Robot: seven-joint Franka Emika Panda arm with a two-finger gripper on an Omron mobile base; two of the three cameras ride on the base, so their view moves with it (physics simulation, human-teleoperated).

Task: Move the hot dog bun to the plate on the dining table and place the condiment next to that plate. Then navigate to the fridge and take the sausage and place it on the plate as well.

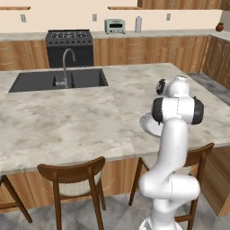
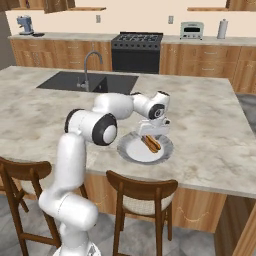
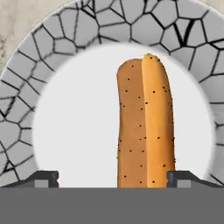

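A speckled brown hot dog bun (image 3: pixel 145 127) lies on the white middle of a round plate (image 3: pixel 74 131) with a grey cracked-stone rim. In the right base view the bun (image 2: pixel 151 143) rests lengthwise on the plate (image 2: pixel 131 150), near the front edge of the island counter. My gripper (image 2: pixel 153 132) hovers just above the bun and points down at it. In the hand view the gripper (image 3: pixel 116 179) is open. Its fingertips (image 3: pixel 46 178) stand wide apart on either side of the bun's near end. The plate's rim (image 1: pixel 147 125) peeks out behind my arm in the left base view.
The island counter (image 2: pixel 210 130) holds a dark sink (image 2: pixel 87 81) with a faucet (image 2: pixel 89 62) at the back left. Wooden chairs (image 2: pixel 142 192) stand along the front edge below the plate. A stove (image 2: pixel 136 50) and toaster (image 2: pixel 191 30) line the back wall.
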